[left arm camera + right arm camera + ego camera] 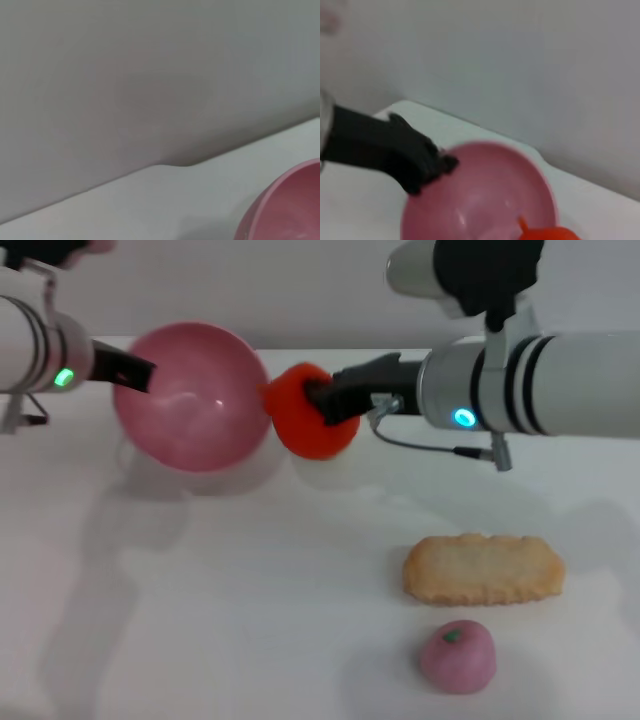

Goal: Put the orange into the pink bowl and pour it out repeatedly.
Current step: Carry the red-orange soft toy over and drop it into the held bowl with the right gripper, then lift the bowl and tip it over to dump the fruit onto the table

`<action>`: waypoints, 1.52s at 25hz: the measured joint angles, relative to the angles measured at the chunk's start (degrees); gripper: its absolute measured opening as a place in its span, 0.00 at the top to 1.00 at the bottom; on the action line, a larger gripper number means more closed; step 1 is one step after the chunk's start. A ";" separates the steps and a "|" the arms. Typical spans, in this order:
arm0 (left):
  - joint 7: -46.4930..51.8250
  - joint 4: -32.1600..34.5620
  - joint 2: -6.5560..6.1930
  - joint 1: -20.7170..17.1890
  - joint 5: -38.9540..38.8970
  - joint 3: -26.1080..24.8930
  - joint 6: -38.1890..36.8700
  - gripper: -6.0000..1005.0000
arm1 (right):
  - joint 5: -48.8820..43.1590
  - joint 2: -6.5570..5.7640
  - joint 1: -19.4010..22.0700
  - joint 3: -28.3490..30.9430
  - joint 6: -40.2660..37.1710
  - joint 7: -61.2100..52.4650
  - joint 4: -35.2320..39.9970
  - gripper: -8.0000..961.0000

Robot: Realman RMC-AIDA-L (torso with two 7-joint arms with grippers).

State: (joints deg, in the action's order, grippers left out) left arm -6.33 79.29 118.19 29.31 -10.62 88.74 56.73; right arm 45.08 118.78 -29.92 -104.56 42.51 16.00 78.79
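The pink bowl (190, 397) is held up off the table at the far left, tilted with its mouth facing the camera and nothing in it. My left gripper (133, 374) is shut on its left rim. The orange (312, 412) hangs just beside the bowl's right rim, with my right gripper (335, 400) shut on it. In the right wrist view the pink bowl (485, 195) fills the lower middle, the left gripper (427, 162) grips its rim, and the orange (550, 234) peeks in at the picture's edge. The left wrist view shows only a slice of the pink bowl (290, 210).
A beige biscuit-shaped toy (483, 568) lies on the white table (250, 620) at the right front. A small pink apple (457, 655) with a green stem sits just in front of it. A grey wall stands behind the table's far edge.
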 joint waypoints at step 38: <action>5.38 3.81 0.17 4.79 -6.79 12.06 5.48 0.95 | -4.50 0.44 16.58 4.51 -25.20 22.12 10.44 0.44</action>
State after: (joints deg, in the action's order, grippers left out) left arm -0.95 83.09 118.36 34.10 -17.41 100.81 62.21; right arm 40.58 119.21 -13.34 -100.04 17.31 38.11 89.24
